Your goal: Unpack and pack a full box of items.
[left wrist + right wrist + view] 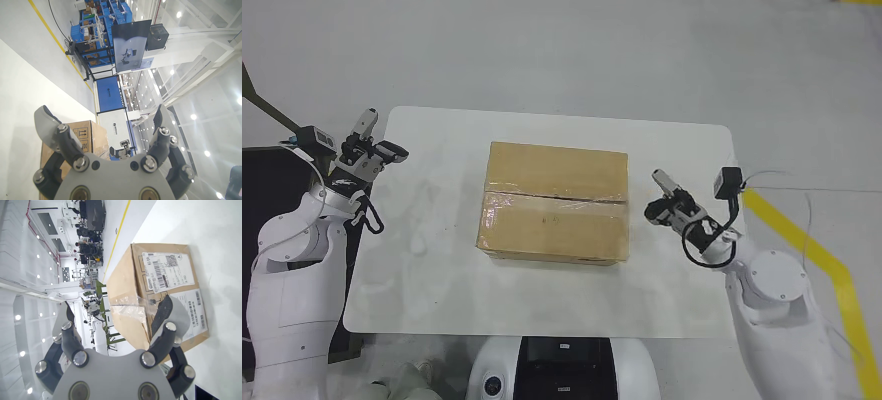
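Hazards, read from the left of the top view to its right. Left gripper [380, 137], jaws spread and empty, hangs at the table's [442, 280] upper-left corner. A reach from there would likely meet the box [555, 203] on its left end face, and a push on that side alone could slide or turn the box on the smooth tabletop instead of bracing it. Seam [557, 197] along the closed top, at frame centre, carries clear tape [124, 307], wrinkled where it wraps over the end. A fingertip pried in there may snag, tear a flap, or lift the whole box if the tape holds. Right gripper [655, 197], jaws likewise spread and holding nothing, is the likelier to do so, being nearest the taped end.

Position: box lies closed at the table's middle, between the two grippers. It is well apart from the left gripper, to that gripper's right and lower in the frame. It is near the right gripper, which sits just off the box's right end, level with the seam, not touching.
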### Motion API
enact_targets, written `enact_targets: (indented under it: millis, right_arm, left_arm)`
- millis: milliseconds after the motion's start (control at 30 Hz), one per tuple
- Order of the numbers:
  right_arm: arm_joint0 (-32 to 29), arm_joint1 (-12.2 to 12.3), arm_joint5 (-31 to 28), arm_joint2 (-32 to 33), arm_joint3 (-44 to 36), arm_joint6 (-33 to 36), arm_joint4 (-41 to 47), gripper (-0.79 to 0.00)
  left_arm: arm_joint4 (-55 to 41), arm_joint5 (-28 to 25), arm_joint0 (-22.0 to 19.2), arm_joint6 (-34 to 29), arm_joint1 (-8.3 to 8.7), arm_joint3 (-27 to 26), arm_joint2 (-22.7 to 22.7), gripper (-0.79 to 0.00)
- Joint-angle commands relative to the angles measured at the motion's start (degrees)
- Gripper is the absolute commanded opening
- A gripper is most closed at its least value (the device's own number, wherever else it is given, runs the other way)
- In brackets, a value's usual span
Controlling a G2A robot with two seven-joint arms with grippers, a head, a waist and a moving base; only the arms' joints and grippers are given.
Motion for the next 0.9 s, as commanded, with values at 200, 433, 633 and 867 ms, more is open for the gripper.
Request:
enact_targets:
  millis: [200, 433, 633, 867]
  right_arm:
    - [6.31, -0.18, -2.01, -5.27, 1.43, 1.49, 0.00, 0.000]
    - [17.55, -1.21, -1.31, -14.01, 9.88, 3.51, 0.97, 0.000]
    - [23.22, -1.73, 1.51, -19.47, 14.06, 7.06, -0.13, 0.000]
    - [23.40, -1.61, 3.02, -20.18, 15.62, 7.61, 0.20, 0.000]
  left_arm:
    - [0.00, 0.00, 0.00, 0.00, 0.00, 0.00, 0.00, 0.000]
    - [0.00, 0.00, 0.00, 0.00, 0.00, 0.00, 0.00, 0.000]
    - [0.00, 0.00, 0.00, 0.00, 0.00, 0.00, 0.00, 0.000]
    - [0.00, 0.00, 0.00, 0.00, 0.00, 0.00, 0.00, 0.000]
